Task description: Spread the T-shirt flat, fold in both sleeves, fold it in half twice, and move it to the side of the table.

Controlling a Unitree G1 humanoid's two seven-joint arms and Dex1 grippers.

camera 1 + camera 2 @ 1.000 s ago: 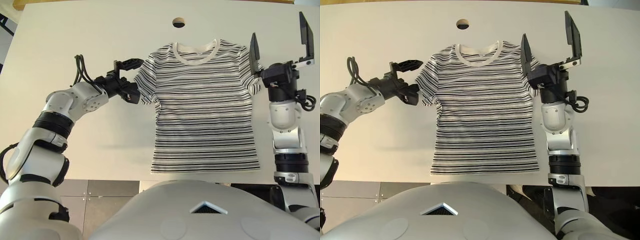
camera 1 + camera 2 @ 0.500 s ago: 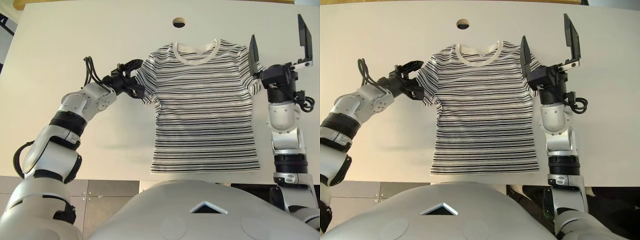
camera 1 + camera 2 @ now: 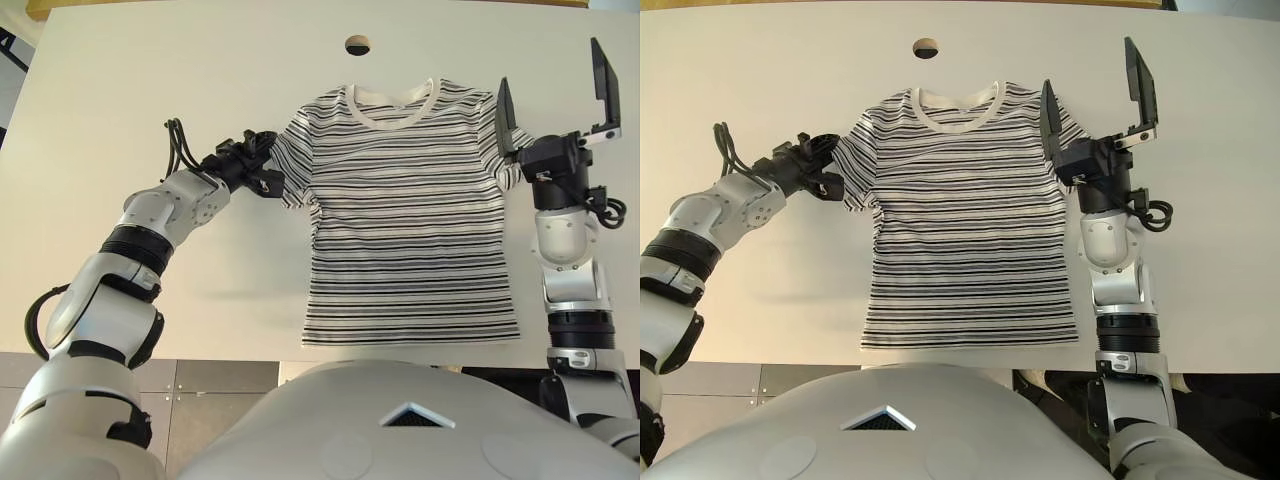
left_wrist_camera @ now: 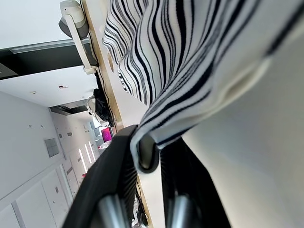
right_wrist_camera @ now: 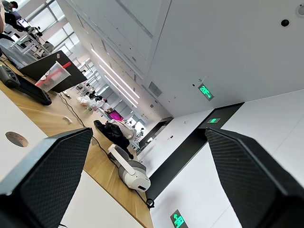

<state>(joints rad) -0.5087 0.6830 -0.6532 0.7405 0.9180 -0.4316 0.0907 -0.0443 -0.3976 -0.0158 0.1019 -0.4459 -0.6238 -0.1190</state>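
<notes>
White table (image 3: 150,60): striped T-shirt (image 3: 410,220) spread flat, centre; round hole (image 3: 357,44) beyond collar.

A round hole (image 3: 357,44) with a brown rim sits in the white table (image 3: 150,70) near its far edge, and a strip of wooden desk (image 3: 100,8) runs just beyond that edge. Below the near edge are grey cabinet fronts (image 3: 190,378). In the right wrist view, the wooden desk carries a flat black device (image 5: 21,85), a clear plastic cup (image 5: 54,73), a dark heap (image 5: 111,130) and a white lamp-like fixture (image 5: 128,171). Ceiling light strips (image 5: 114,71) run down the long room, and a green exit sign (image 5: 205,91) hangs above a dark doorway (image 5: 190,152).
</notes>
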